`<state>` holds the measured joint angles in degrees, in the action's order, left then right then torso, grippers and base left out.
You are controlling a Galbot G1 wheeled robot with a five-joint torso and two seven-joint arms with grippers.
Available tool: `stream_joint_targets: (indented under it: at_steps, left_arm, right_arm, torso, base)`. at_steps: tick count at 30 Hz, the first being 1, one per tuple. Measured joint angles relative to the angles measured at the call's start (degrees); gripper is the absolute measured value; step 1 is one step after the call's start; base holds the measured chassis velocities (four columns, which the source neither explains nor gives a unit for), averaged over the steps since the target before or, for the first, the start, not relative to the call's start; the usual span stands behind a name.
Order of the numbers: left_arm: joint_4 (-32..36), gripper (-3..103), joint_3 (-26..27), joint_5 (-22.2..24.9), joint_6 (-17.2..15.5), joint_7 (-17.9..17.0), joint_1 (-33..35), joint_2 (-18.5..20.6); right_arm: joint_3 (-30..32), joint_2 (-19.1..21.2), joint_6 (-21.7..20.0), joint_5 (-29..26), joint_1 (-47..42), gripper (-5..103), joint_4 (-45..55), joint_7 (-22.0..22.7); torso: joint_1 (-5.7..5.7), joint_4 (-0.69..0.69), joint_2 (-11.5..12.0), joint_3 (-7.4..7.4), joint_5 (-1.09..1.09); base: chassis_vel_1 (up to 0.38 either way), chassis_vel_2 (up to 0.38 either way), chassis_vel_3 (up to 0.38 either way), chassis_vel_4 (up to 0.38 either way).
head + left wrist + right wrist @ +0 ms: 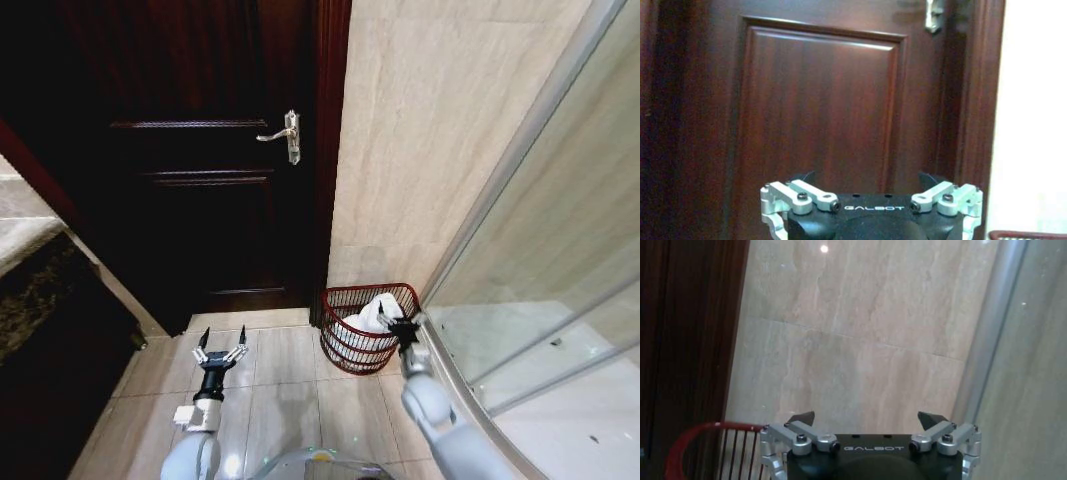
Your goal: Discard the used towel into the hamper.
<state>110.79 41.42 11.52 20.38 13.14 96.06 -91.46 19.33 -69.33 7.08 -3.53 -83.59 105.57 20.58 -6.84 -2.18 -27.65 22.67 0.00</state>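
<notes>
Towel (pixel 372 318) in hamper (pixel 350 352), just under spread right tool (pixel 402 327); left tool (pixel 219 352) spread.

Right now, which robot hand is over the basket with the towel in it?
The right gripper, fingers open, at the hamper rim beside the white towel. The left gripper hangs over bare floor tiles by the door.

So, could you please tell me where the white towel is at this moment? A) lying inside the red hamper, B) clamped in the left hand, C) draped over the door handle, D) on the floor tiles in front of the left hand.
A: in the head view the white towel lies inside the hamper, with the right hand open at the hamper's rim and the left hand open and empty over the floor tiles.
</notes>
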Motion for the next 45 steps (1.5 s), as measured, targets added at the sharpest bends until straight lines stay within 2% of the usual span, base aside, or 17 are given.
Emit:
stream_joint_targets:
  at_steps: [1, 3, 5, 7, 10, 11, 13, 17, 20, 25, 27, 28, 29, 31, 34, 39, 45]
  left_arm:
    - [0.32, 100, -0.03, -0.08, -0.13, 0.32, -0.01, 0.0]
    - [0.45, 100, -0.05, -0.11, -0.19, 0.43, -0.01, -0.01]
    - [0.72, 100, -0.19, -0.16, -0.31, 0.6, 0.0, -0.08]
    - [0.75, 100, -0.24, -0.22, -0.31, 0.6, 0.02, -0.23]
    - [1.63, 100, -0.38, -0.02, -0.92, 0.72, 1.07, -0.63]
    - [1.63, 100, -0.38, -0.02, -0.92, 0.72, 1.07, -0.63]
    - [2.96, 100, -0.39, 0.59, -1.77, 2.59, 2.29, -0.65]
    - [4.61, 100, -0.27, 2.19, -3.51, 5.99, 3.58, 0.26]
    - [7.26, 100, -0.21, 5.44, -7.3, 10.22, 6.0, 4.78]
    - [9.06, 100, -0.15, 6.45, -8.36, 10.35, 6.95, 8.63]
    - [10.19, 100, -0.51, 6.66, -8.47, 7.75, 7.22, 9.21]
    - [10.63, 100, -1.0, 5.23, -7.5, 4.66, 7.34, 8.56]
    - [10.63, 100, -1.0, 5.23, -7.5, 4.66, 7.34, 8.56]
    - [10.66, 100, -1.57, 1.05, -5.24, 0.05, 7.52, 6.83]
    - [11.32, 100, -2.29, -2.53, -3.46, -4.27, 8.57, 5.35]
    - [11.37, 100, -2.41, -4.66, -1.31, -7.31, 10.06, 4.34]
    - [10.96, 100, -1.93, -4.53, -0.33, -8.2, 10.67, 4.64]
  right_arm:
    - [1.89, -1.07, 1.55, 0.45, -2.04, 100, 0.01, -2.23]
    - [2.86, -1.61, 2.2, 0.61, -3.01, 100, 0.06, -3.59]
    - [6.74, -3.83, 4.79, 0.88, -7.18, 100, 1.72, -7.48]
    - [7.61, -4.41, 5.06, 0.54, -8.51, 100, 2.51, -8.44]
    - [10.95, -6.7, 5.44, -2.43, -14.06, 100, 6.16, -13.12]
    - [10.95, -6.7, 5.44, -2.43, -14.06, 100, 6.16, -13.12]
    - [12.4, -7.96, 5.21, -5.38, -17.23, 100, 8.85, -16.08]
    - [12.73, -8.42, 5.62, -6.15, -18.49, 100, 10.41, -16.33]
    - [13.93, -10.03, 6.68, -6.21, -19.16, 100, 12.0, -17.12]
    - [15.87, -12.26, 7.74, -6.63, -19.54, 100, 12.52, -18.37]
    - [16.64, -12.25, 9.3, -7.48, -21.0, 100, 12.8, -18.32]
    - [16.68, -12.14, 10.32, -7.85, -22.14, 100, 12.99, -17.95]
    - [16.68, -12.14, 10.32, -7.85, -22.14, 100, 12.99, -17.95]
    - [16.57, -12.09, 11.25, -7.96, -23.21, 100, 13.08, -17.35]
    - [16.19, -11.64, 12.79, -7.66, -23.89, 100, 13.08, -16.31]
    - [15.09, -11.34, 14.72, -6.74, -25.03, 100, 13.39, -15.17]
    - [14.03, -11.56, 16.37, -5.18, -25.86, 100, 13.41, -14.28]
  torso:
    - [0.0, 0.0, 0.0, 0.0, -0.01]
    - [0.0, 0.0, 0.0, 0.0, 0.0]
    - [0.0, -0.01, 0.0, 0.0, -0.01]
    - [0.0, -0.01, 0.0, 0.0, -0.01]
    - [-0.01, 0.0, 0.0, 0.0, -0.01]
    - [-0.01, 0.0, 0.0, 0.0, -0.01]
    - [0.0, 0.0, 0.0, 0.0, -0.02]
    - [0.0, -0.01, 0.0, 0.0, -0.01]
    - [-0.01, -0.01, 0.0, 0.0, 0.01]
    - [-0.01, -0.01, 0.0, 0.0, 0.0]
    - [-0.01, 0.0, 0.0, 0.01, -0.02]
    - [-0.01, 0.0, 0.0, 0.0, 0.0]
    - [-0.01, 0.0, 0.0, 0.0, 0.0]
    - [-0.01, 0.01, 0.0, 0.01, -0.02]
    - [-0.01, -0.01, 0.0, 0.01, 0.01]
    - [0.0, -0.01, 0.0, 0.0, 0.0]
    - [0.0, 0.0, 0.0, 0.0, -0.01]
  base:
    - [0.0, 0.0, 0.0, 0.0]
    - [0.0, 0.0, 0.0, 0.0]
    - [0.0, 0.0, 0.0, 0.0]
    - [0.0, 0.0, 0.0, 0.0]
    - [0.0, 0.0, 0.0, 0.0]
    - [0.0, 0.0, 0.0, 0.0]
    - [0.0, 0.0, 0.0, 0.0]
    - [0.0, 0.0, 0.0, 0.0]
    - [0.0, 0.0, 0.0, 0.0]
    - [0.0, 0.0, 0.0, 0.0]
    - [0.0, 0.0, 0.0, 0.0]
    - [0.0, 0.0, 0.0, 0.0]
    - [0.0, 0.0, 0.0, 0.0]
    - [0.042, -0.044, -0.051, 0.028]
    - [0.052, -0.064, -0.055, 0.07]
    - [0.089, -0.086, -0.088, 0.099]
    - [0.092, -0.086, -0.083, 0.087]
